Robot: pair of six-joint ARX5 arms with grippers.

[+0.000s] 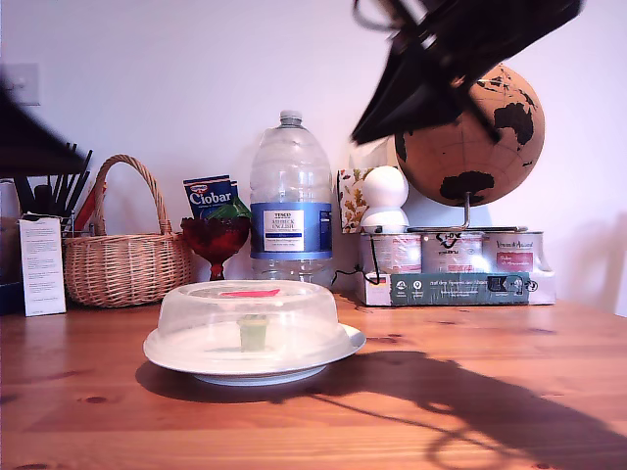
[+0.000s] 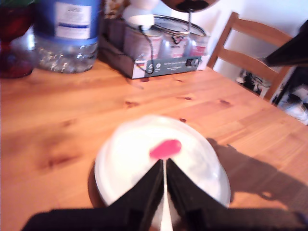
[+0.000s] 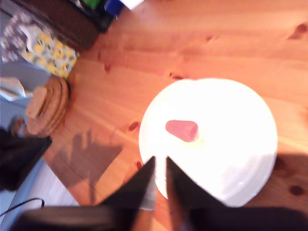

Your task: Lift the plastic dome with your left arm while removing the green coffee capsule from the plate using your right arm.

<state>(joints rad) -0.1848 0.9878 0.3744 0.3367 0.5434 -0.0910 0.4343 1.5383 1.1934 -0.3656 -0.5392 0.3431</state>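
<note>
Exterior view: plastic dome [image 1: 247,315] sits on the plate [image 1: 338,345] mid-desk, green coffee capsule [image 1: 254,333] underneath — nothing lifted, task not begun. First wrist view: my first gripper [image 2: 165,179], jaws nearly together, empty above the dome. Second wrist view: my second gripper [image 3: 160,174], likewise narrow & empty.

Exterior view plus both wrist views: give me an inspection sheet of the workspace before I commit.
Surface: wooden table, arm shadows on it.
Job's things: plastic dome sits on the plate, red tab on top; green coffee capsule underneath.
Clutter: water bottle, wicker basket, red goblet, globe, box of tins.
Grippers: my first gripper and my second gripper above the dome, jaws almost together, holding nothing.
Cables: one by the tins.
Surroundings: chair, white wall.
</note>
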